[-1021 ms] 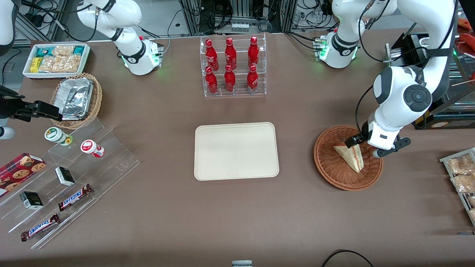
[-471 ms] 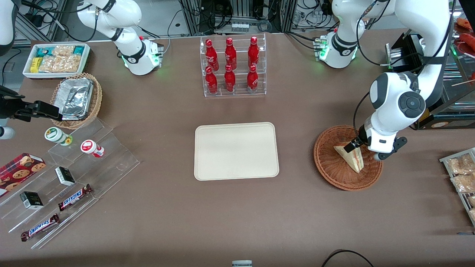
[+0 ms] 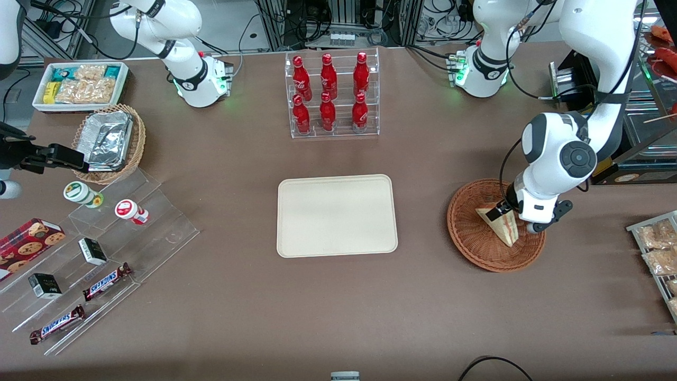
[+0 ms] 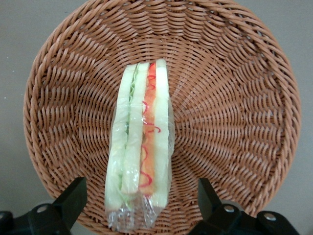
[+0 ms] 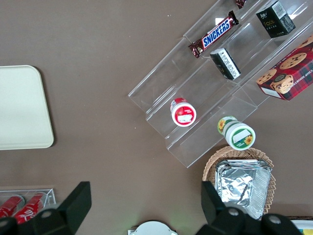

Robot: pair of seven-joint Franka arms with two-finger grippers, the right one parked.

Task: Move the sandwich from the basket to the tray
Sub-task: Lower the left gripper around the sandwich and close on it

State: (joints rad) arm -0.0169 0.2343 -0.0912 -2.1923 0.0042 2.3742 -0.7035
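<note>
Over the last second the working arm has swung in over the basket (image 3: 495,225), its big white elbow joint dropping lower and moving toward the tray's side of the bench. The pincer (image 3: 512,218) has come down closer above the sandwich (image 3: 499,224); in the wrist view its fingers (image 4: 72,197) stand spread, one on each side of the wedge.

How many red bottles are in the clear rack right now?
6: three on the rack's upper tier and three on the lower tier, nearer the front camera. The gripper is over the basket.
</note>
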